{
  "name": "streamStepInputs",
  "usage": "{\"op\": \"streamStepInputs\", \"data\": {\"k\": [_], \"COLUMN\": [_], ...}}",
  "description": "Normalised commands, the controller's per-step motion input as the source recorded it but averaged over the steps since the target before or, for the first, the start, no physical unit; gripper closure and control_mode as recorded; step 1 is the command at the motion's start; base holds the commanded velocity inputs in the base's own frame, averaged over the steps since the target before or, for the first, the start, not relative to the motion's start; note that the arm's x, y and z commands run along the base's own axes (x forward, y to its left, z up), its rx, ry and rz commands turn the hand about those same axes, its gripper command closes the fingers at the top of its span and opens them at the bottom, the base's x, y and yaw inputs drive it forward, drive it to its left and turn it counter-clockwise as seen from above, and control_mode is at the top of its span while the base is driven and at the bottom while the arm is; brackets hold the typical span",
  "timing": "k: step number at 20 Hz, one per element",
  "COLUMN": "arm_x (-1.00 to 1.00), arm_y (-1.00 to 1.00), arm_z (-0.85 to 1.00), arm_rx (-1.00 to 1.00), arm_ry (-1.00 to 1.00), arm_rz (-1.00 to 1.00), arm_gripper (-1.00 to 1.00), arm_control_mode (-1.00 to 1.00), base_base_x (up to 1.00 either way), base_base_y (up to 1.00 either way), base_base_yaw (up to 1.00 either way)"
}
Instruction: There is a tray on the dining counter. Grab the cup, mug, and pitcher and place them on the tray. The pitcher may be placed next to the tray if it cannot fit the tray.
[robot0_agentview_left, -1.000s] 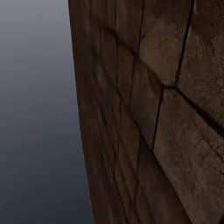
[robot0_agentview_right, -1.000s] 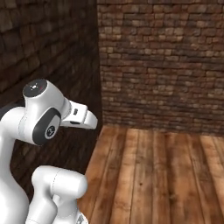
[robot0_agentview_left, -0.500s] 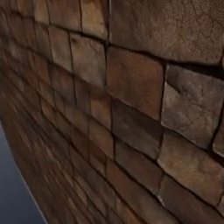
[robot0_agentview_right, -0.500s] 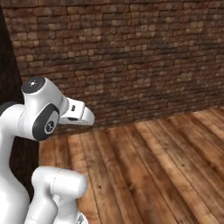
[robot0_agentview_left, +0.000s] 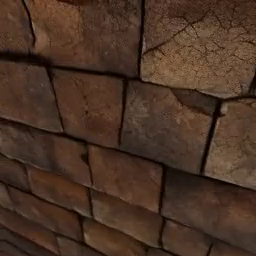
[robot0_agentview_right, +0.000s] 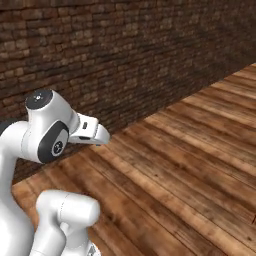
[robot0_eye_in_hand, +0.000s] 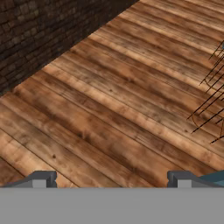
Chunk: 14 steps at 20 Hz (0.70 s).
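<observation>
- the fingers (robot0_eye_in_hand: 111, 177) are spread wide, their two dark tips far apart at the bottom of the hand view, with nothing between them.
- below them lies a wooden plank floor (robot0_eye_in_hand: 131, 100), running up to a dark brick wall (robot0_eye_in_hand: 39, 30).
- the white arm (robot0_agentview_right: 47, 132) stands folded near that brick wall.
- thin dark wire lines (robot0_eye_in_hand: 212, 92) cross the right edge; i cannot tell what they belong to.
- where the tray, cup, mug and pitcher are, i cannot tell.

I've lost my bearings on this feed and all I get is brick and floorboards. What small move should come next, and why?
Probably keep turning the base away from the brick wall toward the open wooden floor. The left base view faces bricks up close, and no counter, tray, cup, mug or pitcher can be seen yet. The gripper is open and holds nothing over the planks, so there is nothing to reach for until the counter comes into sight.
</observation>
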Motion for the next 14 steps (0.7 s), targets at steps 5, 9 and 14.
{"op": "streamStepInputs", "data": {"k": [5, 9, 14], "arm_x": [0.00, 0.00, 0.00], "arm_y": [0.00, 0.00, 0.00], "arm_z": [0.00, 0.00, 0.00], "arm_rx": [0.00, 0.00, 0.00], "arm_ry": [0.00, 0.00, 0.00], "arm_rz": [0.00, 0.00, 0.00], "arm_gripper": [-1.00, -1.00, -1.00], "arm_control_mode": [1.00, 1.00, 1.00], "base_base_x": [1.00, 1.00, 1.00], "base_base_y": [0.87, 0.81, 0.38], "base_base_yaw": [-0.47, -0.42, -0.48]}}
